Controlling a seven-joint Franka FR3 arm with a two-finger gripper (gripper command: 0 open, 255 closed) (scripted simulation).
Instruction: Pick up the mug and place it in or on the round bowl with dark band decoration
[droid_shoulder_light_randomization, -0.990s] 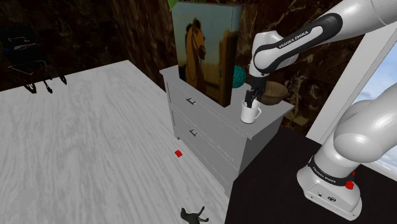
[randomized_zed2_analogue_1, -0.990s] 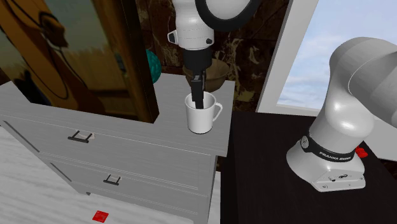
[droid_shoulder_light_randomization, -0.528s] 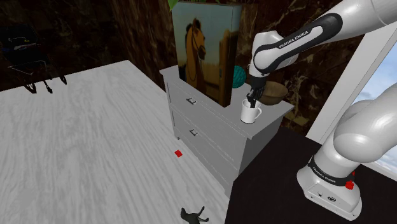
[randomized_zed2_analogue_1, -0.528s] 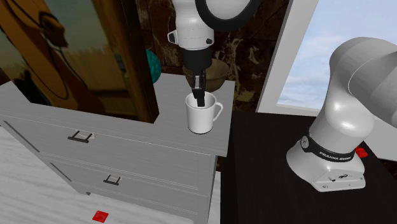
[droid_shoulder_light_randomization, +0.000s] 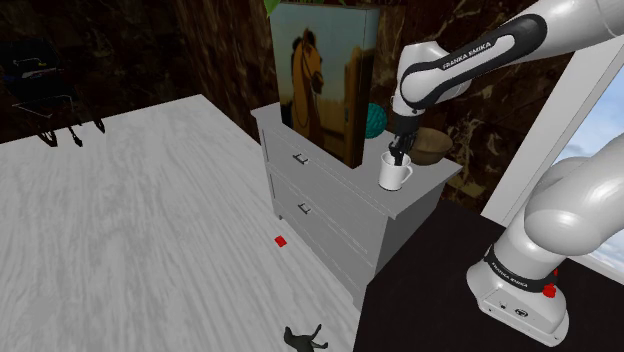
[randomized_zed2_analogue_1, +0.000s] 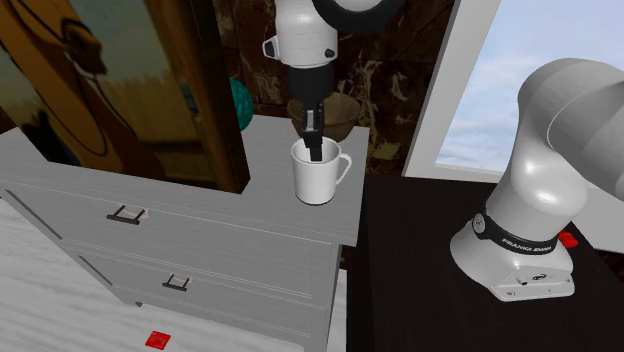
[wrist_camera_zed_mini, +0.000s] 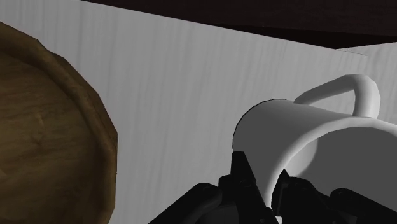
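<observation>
White mug (randomized_zed2_analogue_1: 318, 178) being held at rim wall, jaws clamped on it, over dresser (droid_shoulder_light_randomization: 432, 178) top, near brown bowl (randomized_zed2_analogue_1: 340, 115). Being judged light, rigid, smooth, breakable; rim grip adequate.

**Floor:** pale whitewashed boards (droid_shoulder_light_randomization: 130, 230) over most of the room. A near-black raised tabletop stands beside the chest, at the shoulder view's right.

**Walls:** dark brown with a marbled finish (droid_shoulder_light_randomization: 150, 50).

**Furniture:**
- One grey two-drawer chest (droid_shoulder_light_randomization: 330, 215) with small metal handles (droid_shoulder_light_randomization: 300, 158) (both drawers closed). Its top (wrist_camera_zed_mini: 191, 83) is pale grey with faint grain.
- A tall panel painted with a horse (droid_shoulder_light_randomization: 322, 75) stands on the chest.
- A black wire-framed item (droid_shoulder_light_randomization: 45, 105), possibly a wheeled chair, stands by the far wall.

**Window:** the window (randomized_zed2_analogue_1: 520, 70) has a white frame (droid_shoulder_light_randomization: 538, 150) and shows blue sky with cloud.

**On the boards:** a small red object (droid_shoulder_light_randomization: 280, 241) and a small dark figure (droid_shoulder_light_randomization: 303, 339).
</observation>
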